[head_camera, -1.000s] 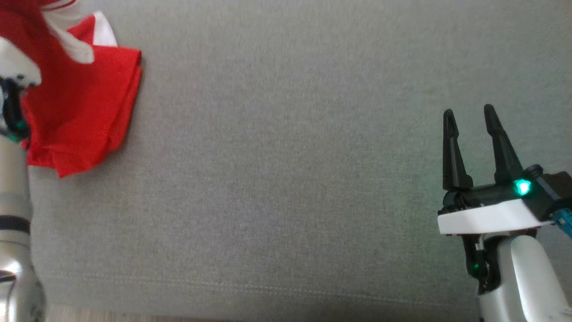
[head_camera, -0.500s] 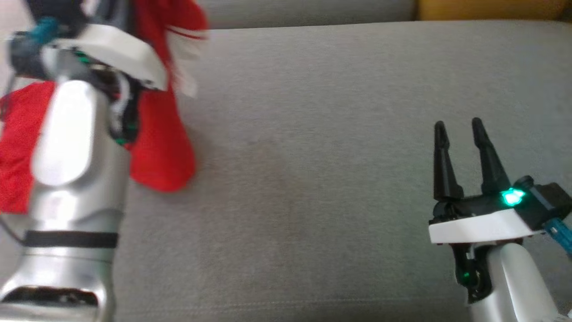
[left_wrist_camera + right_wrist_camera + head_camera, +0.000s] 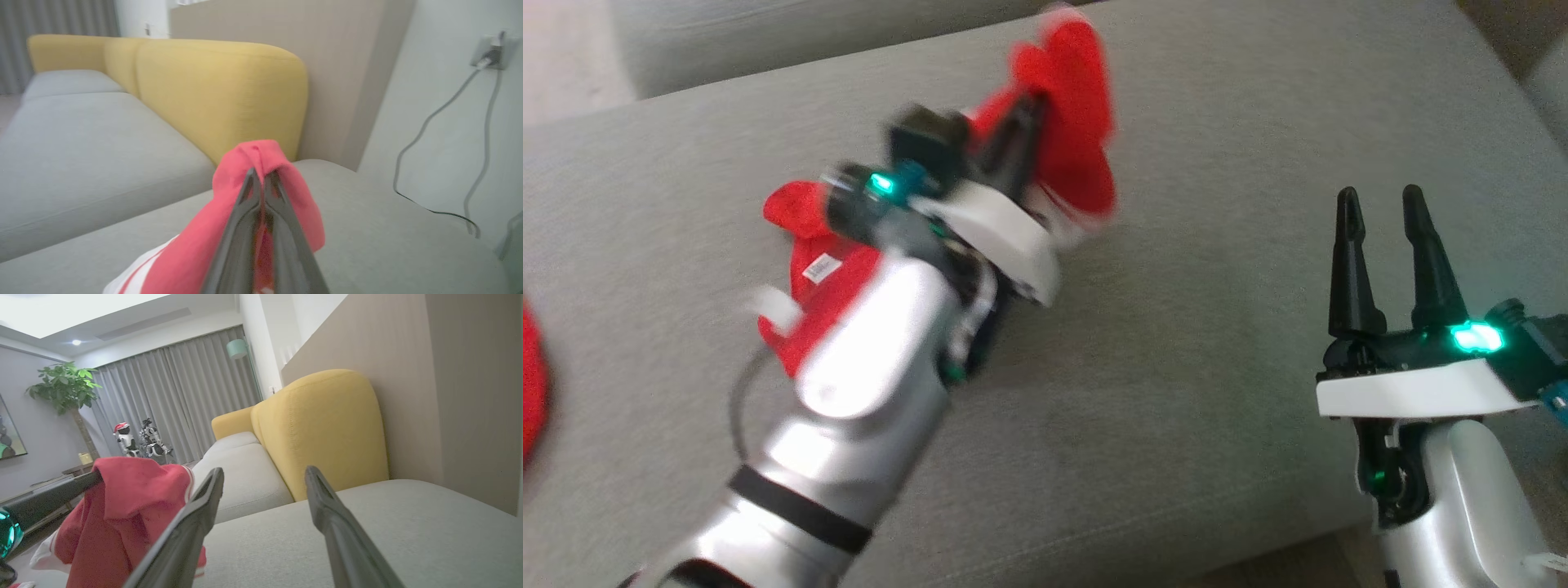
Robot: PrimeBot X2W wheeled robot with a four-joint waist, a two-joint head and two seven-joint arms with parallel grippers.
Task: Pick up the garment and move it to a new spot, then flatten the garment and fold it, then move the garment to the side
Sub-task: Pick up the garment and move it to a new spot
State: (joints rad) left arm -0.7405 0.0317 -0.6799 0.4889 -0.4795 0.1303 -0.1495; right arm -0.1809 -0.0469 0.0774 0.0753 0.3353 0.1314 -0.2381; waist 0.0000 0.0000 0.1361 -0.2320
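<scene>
Two robot grippers, a left gripper (image 3: 261, 175) and a right gripper (image 3: 1380, 196), each two-fingered. One red-and-white garment (image 3: 1078, 106). One sofa (image 3: 220, 94) with grey seats and yellow backs. One potted plant (image 3: 65, 386). Two small robot figures (image 3: 124, 439). One wall socket (image 3: 490, 49) with two cables (image 3: 427, 120) hanging from it.

The grey fabric sofa seat cushion (image 3: 1176, 425) had a stitched seam along its front edge and a yellow padded backrest (image 3: 220, 90) behind its rear edge. The red garment with white trim (image 3: 809, 282) drooped toward it left of centre, though whether it touched was unclear. A further red cloth patch (image 3: 529, 384) lay toward its left side.
</scene>
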